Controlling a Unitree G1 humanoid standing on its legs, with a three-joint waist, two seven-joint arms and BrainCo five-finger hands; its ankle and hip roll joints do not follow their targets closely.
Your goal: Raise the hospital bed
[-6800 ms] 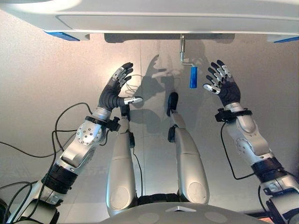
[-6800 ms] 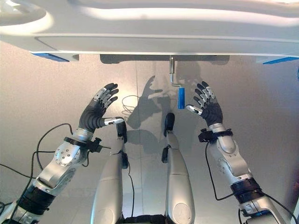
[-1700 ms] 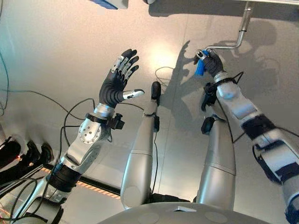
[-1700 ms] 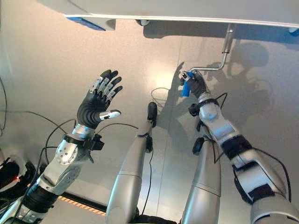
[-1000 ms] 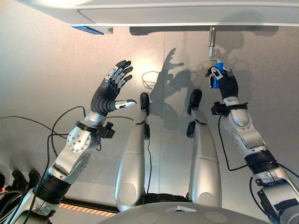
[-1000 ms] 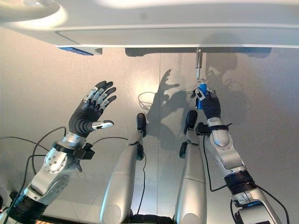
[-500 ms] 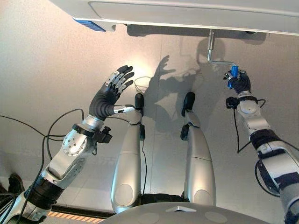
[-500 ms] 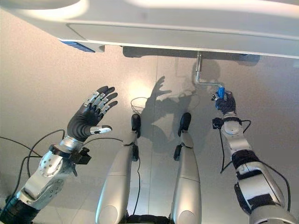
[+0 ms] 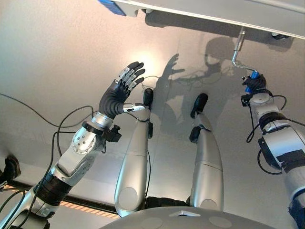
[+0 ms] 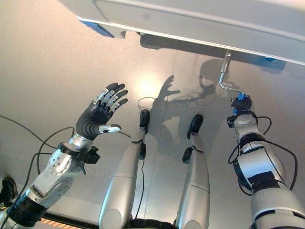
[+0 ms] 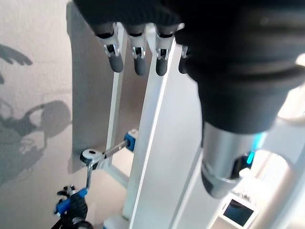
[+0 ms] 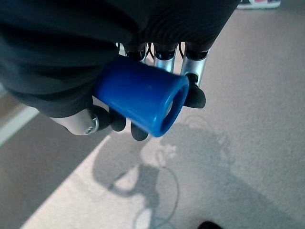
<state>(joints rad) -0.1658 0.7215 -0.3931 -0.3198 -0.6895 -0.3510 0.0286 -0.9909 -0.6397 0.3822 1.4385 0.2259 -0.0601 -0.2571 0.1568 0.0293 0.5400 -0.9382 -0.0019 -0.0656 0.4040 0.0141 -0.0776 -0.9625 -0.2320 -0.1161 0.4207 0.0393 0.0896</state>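
Note:
The white hospital bed's foot end (image 9: 214,12) spans the top of the eye views. A bent metal crank (image 9: 236,53) sticks out from under it. My right hand (image 9: 256,86) is shut on the crank's blue handle (image 12: 143,98), fingers curled round it, with the handle's end poking out past them. The crank (image 11: 91,156) and that same hand also show small in the left wrist view. My left hand (image 9: 119,93) is held up open over the floor, well left of the crank, fingers (image 11: 136,55) straight and touching nothing.
A blue corner fitting (image 10: 97,26) marks the bed's left end and a dark caster (image 9: 279,36) sits under its right end. The bed's white frame rail (image 11: 147,143) runs past my left hand. An orange-striped floor strip (image 9: 78,206) lies at the lower left.
My right hand has carried the blue handle round from under the crank shaft out to its right side. The camera has shifted. The left hand stays raised and open.

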